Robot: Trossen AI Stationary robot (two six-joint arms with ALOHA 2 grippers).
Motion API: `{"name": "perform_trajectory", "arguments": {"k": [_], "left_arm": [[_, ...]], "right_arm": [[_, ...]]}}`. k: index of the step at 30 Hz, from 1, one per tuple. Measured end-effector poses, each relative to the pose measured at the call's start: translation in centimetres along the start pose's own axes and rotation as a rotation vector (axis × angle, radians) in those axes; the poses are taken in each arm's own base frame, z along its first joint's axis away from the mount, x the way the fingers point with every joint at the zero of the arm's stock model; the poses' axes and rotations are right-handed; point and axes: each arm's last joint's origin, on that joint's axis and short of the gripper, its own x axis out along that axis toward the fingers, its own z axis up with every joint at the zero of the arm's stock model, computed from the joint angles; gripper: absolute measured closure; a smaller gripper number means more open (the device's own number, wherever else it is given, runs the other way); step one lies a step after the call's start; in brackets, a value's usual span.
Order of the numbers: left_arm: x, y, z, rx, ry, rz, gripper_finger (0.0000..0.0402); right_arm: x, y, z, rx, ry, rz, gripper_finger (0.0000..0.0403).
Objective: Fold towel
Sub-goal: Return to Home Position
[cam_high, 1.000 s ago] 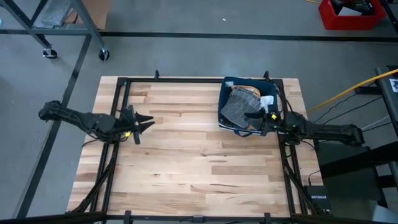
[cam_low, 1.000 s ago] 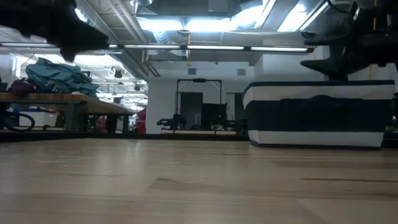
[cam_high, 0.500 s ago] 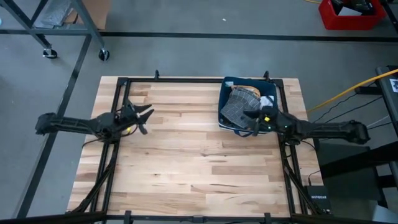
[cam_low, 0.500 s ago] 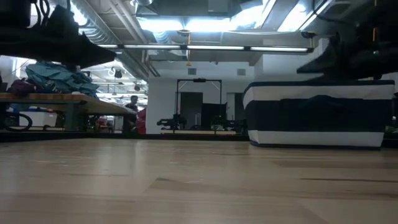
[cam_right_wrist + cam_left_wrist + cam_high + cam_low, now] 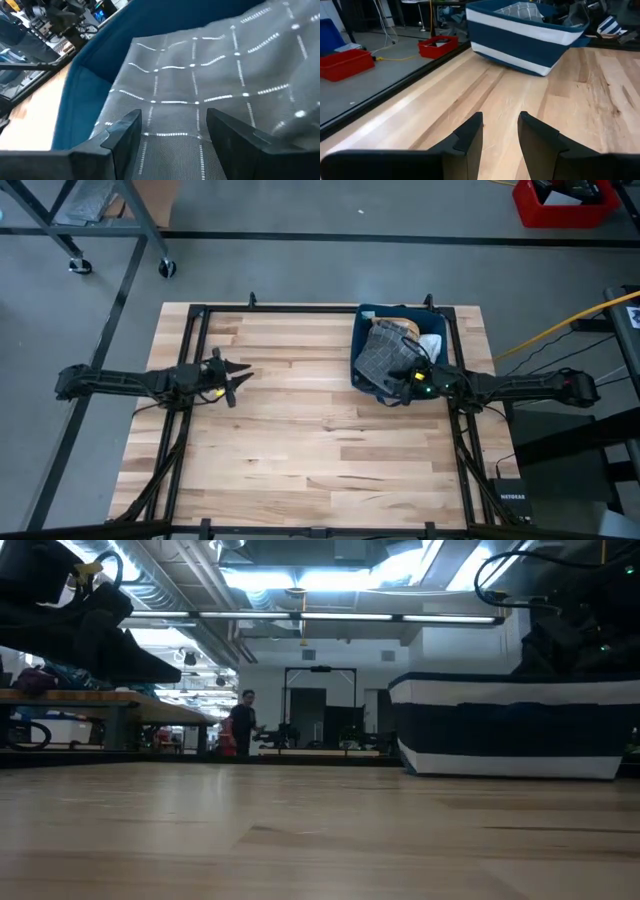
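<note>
A grey towel (image 5: 378,348) with a white dashed grid lies crumpled in a navy-and-white striped basket (image 5: 356,352) at the table's far right. My right gripper (image 5: 398,372) reaches into the basket from the right. In the right wrist view it stands open (image 5: 174,117) just over the towel (image 5: 200,85), inside the blue wall (image 5: 85,85); no touch shows. My left gripper (image 5: 235,375) hovers over bare wood at the table's left, pointing toward the basket (image 5: 520,40), its fingers (image 5: 500,117) a little apart with nothing between them.
Other cloths, a tan piece (image 5: 405,327) and a white one (image 5: 430,340), share the basket. Black frame rails (image 5: 190,340) run along the table's edges. Bare wood (image 5: 320,420) spreads across the middle and near side. A person (image 5: 243,720) stands far off in the room.
My left gripper has swung from nearer the front edge toward the far edge and partly back, sinking closer to the table and rolling somewhat. My right gripper has tipped downward and sunk toward the towel, edging left into the basket. Both kept their finger gaps.
</note>
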Motion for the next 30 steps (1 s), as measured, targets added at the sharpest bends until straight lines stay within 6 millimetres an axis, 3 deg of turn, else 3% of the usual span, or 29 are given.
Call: {"name": "perform_trajectory", "arguments": {"k": [22,30], "left_arm": [[0.0,0.0,0.0,-0.008,0.002,0.001,0.0288],[0.0,0.0,0.0,-0.008,0.002,0.002,0.0288]], "right_arm": [[-0.1,0.0,0.0,0.002,-0.008,0.006,0.0173],[-1.8,0.6,1.4,0.040,-0.173,0.119,0.0173]]}}
